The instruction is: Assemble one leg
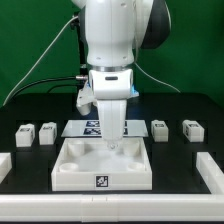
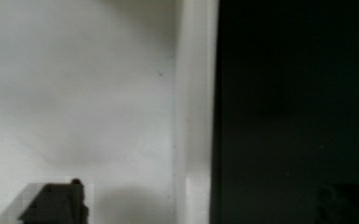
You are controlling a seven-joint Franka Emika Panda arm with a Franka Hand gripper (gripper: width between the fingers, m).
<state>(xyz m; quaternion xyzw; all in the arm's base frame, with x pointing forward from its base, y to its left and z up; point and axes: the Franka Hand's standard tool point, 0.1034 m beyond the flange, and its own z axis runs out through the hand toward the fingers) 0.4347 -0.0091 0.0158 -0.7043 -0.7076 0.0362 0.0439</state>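
Observation:
Four small white tagged legs lie on the black table: two on the exterior view's left (image 1: 25,131) (image 1: 46,131) and two on its right (image 1: 159,128) (image 1: 191,129). None shows in the wrist view. My gripper (image 1: 113,143) hangs low over the back part of the large white square tray (image 1: 75,170). In the wrist view the gripper (image 2: 199,205) is open and empty. Its dark fingertips (image 2: 55,202) stand wide apart, one over the tray's white floor (image 2: 78,90) and the other over the black table, with the tray's rim (image 2: 195,100) between them.
The marker board (image 1: 88,127) lies just behind the tray, partly hidden by the arm. White blocks sit at the front left (image 1: 4,164) and front right (image 1: 211,170) edges. A green wall and cables are at the back.

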